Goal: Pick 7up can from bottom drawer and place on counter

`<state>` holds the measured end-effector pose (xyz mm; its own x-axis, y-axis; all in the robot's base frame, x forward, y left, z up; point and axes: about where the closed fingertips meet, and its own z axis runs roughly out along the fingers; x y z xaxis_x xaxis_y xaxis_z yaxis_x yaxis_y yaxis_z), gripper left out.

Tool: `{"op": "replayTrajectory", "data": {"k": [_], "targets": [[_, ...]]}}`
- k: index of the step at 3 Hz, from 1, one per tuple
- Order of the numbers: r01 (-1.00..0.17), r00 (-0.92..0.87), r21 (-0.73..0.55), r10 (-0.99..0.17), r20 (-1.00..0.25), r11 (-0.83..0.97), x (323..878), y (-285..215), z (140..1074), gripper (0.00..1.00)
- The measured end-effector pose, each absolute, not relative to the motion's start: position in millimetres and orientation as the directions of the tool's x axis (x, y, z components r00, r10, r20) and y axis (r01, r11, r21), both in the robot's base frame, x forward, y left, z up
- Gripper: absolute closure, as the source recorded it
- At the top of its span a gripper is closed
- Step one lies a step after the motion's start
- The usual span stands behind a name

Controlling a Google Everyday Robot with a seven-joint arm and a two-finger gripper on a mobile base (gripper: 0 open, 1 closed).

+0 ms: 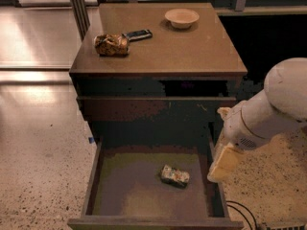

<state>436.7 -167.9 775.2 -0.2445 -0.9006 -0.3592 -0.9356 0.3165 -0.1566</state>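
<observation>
The 7up can (174, 175) lies on its side on the floor of the open bottom drawer (148, 221), right of its middle. The counter (192, 51) is the brown top of the cabinet above. My white arm (268, 111) comes in from the right. My gripper (221, 166) hangs at its lower end, over the drawer's right wall, to the right of the can and a little above it. It holds nothing that I can see.
On the counter stand a pale bowl (182, 17) at the back, a black phone-like slab (138, 34) and a brown-gold packet (111, 45) at the left. A closed drawer front (153, 107) sits above the open one. A dark cable (240, 209) lies on the speckled floor (38, 166).
</observation>
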Motion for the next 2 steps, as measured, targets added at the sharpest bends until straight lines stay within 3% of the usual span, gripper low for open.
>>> {"op": "replayTrajectory", "data": {"k": [2], "targets": [[-0.936,-0.253,-0.131,-0.884,-0.394,0.326,439,-161,758,0.0]]}}
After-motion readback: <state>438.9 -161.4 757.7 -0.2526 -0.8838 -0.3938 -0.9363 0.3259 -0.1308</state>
